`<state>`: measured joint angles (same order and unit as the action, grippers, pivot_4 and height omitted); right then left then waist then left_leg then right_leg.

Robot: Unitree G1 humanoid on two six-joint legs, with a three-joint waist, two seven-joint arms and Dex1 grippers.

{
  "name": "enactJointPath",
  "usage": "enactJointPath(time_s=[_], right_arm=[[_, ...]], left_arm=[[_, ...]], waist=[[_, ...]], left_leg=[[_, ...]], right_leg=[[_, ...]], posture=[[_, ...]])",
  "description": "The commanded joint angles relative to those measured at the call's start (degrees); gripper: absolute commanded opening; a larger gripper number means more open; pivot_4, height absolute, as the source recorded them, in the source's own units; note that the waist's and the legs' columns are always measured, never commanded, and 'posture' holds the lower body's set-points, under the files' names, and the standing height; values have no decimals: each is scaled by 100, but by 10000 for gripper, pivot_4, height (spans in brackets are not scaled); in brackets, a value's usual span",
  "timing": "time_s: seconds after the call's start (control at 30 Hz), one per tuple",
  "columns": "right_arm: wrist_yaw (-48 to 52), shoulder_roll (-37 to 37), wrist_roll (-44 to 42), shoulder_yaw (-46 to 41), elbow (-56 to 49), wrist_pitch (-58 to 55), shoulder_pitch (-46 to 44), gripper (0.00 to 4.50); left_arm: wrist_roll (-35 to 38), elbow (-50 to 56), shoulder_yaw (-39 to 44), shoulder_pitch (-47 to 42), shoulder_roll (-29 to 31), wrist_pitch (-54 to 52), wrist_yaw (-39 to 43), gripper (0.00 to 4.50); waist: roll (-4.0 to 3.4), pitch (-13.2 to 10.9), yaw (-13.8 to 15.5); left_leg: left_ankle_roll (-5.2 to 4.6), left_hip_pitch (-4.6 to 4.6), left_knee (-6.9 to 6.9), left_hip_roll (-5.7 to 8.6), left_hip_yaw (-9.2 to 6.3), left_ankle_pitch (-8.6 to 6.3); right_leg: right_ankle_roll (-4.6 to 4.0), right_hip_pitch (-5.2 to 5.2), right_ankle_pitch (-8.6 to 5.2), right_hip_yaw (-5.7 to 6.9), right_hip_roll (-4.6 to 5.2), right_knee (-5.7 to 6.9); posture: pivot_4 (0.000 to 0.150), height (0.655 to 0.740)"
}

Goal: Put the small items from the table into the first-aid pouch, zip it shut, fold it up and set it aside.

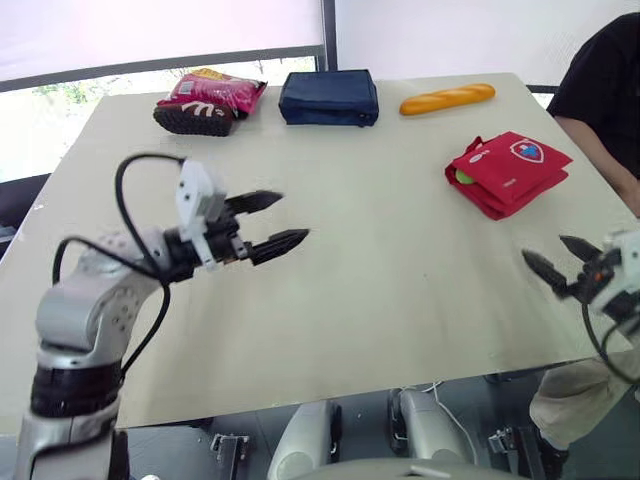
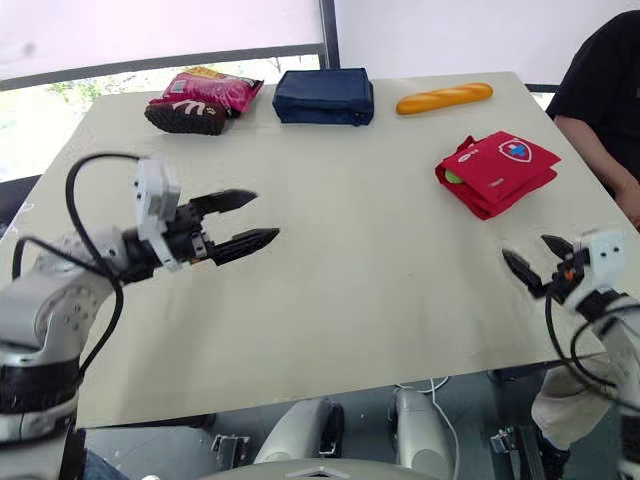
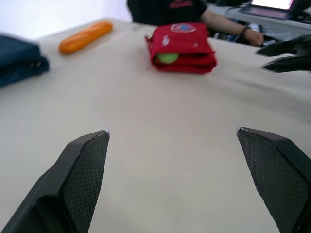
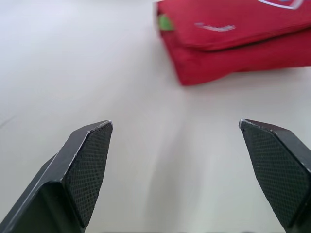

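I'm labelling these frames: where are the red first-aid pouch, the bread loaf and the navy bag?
red first-aid pouch (image 1: 512, 165), left eye view, top flap.
bread loaf (image 1: 447, 98), left eye view, its middle.
navy bag (image 1: 329, 93), left eye view, top face.

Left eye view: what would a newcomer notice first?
The red pouch stands out, lying folded on the right side of the table with a green item peeking from its edge. Next come the two open grippers over bare tabletop: the left gripper at mid-left, the right gripper near the front right corner. Along the far edge lie a snack bag, a navy case and a baguette.
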<state>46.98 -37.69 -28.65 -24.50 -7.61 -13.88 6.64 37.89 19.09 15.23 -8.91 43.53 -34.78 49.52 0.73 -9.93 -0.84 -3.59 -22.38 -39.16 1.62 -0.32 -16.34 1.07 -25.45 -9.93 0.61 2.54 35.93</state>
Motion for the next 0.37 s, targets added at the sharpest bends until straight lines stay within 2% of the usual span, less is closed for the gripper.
enactJointPath(time_s=[0.03, 0.2, 0.37], right_arm=[[733, -178, -220, -554, -329, 770, 344, 44329], [1640, -514, -837, -1128, -347, 665, 938, 44329], [1991, -595, -1013, -1274, -315, 640, 1195, 44329]], left_arm=[[-419, -153, 508, 732, -10, 668, 19, 45000], [-686, -385, 1001, 1750, -38, 1426, 307, 45000], [-674, -441, 1167, 2043, -70, 1737, 483, 45000]], waist=[[-1, 0, 12], [2, 0, 118], [7, 3, 196]], left_leg=[[0, 0, 0, 0, 1, 0], [-5, 3, -1, 1, 4, -4], [-9, 18, -4, 1, 1, -6]], right_leg=[[0, 0, 0, 0, 0, 0], [-12, 5, -9, 1, 8, -5], [-2, 22, -27, 7, 16, -8]], posture=[[1500, 7397], [1500, 7397], [1500, 7397]])
